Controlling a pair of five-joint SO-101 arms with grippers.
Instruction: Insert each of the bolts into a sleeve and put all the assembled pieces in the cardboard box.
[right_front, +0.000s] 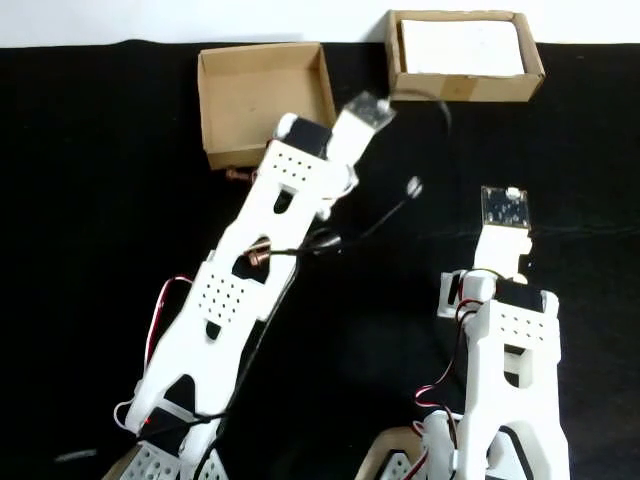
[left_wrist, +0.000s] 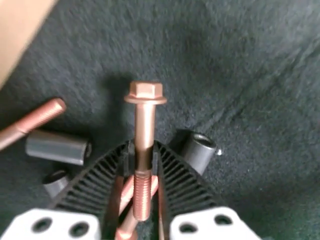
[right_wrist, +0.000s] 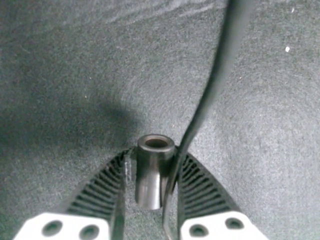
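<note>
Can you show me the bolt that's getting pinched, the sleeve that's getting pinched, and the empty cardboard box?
bolt (left_wrist: 145, 125): left wrist view, on its smooth shaft under the head.
sleeve (right_wrist: 149, 182): right wrist view, on its outer side wall.
empty cardboard box (right_front: 262, 95): high view, on its bare floor.

**SO-101 ARM PAIR: BODY PARTS**

Left arm (right_front: 250, 285), left half of the frame: white moulded links with slotted cut-outs and panels of small dot holes. Black servo blocks sit at the joints. Red, black and white leads (right_front: 157, 320) loop near the base at lower left.

Right arm (right_front: 512, 350), lower right: same white shell, red and black wiring (right_front: 447, 375), small circuit board (right_front: 505, 207) at the wrist.

Left gripper (left_wrist: 143, 152) and right gripper (right_wrist: 156, 160): black ribbed fingers (left_wrist: 95, 182), white mounts with paired round holes.
</note>
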